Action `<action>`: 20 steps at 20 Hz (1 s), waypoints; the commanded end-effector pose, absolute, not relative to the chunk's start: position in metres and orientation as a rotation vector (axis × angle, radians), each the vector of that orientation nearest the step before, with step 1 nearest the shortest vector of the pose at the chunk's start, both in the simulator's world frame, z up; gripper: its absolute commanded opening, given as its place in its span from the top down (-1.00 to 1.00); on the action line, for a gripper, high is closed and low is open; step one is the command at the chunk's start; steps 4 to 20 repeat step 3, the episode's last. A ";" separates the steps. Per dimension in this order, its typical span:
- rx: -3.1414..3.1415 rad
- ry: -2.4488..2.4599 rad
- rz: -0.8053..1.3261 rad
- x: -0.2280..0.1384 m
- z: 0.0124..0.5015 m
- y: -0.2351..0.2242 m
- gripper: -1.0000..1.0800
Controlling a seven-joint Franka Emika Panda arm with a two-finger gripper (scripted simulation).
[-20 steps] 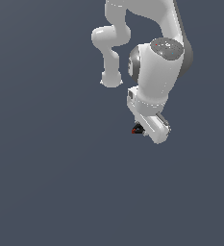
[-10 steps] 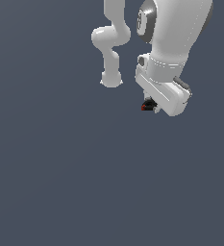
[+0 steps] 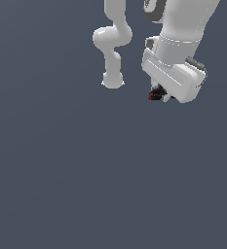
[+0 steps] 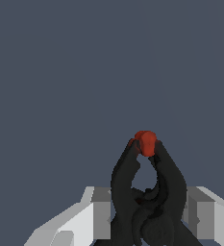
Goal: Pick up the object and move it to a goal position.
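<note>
Gripper (image 3: 160, 95) holding the object (image 3: 155, 94), off the floor.

In the exterior view the arm base (image 3: 112, 80) stands left of centre; to its right the white gripper carries the black object with its red spot at its tip. The wrist view shows the fingers (image 4: 100, 211) wide apart on the object's (image 4: 147, 192) black base, red tip foremost.

A bare simulated scene is shown: a flat, featureless grey-blue ground (image 3: 61, 185) and an untextured white arm (image 3: 112, 39).

White arm (image 3: 176, 44) reaching down from above, end effector (image 3: 157, 94) pointing downward — fingers closed on the object
</note>
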State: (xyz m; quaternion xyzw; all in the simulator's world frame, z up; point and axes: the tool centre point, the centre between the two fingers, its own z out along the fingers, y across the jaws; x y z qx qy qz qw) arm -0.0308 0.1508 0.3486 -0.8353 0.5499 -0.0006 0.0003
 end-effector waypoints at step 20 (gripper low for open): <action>-2.624 1.728 0.000 -0.030 0.349 0.151 1.00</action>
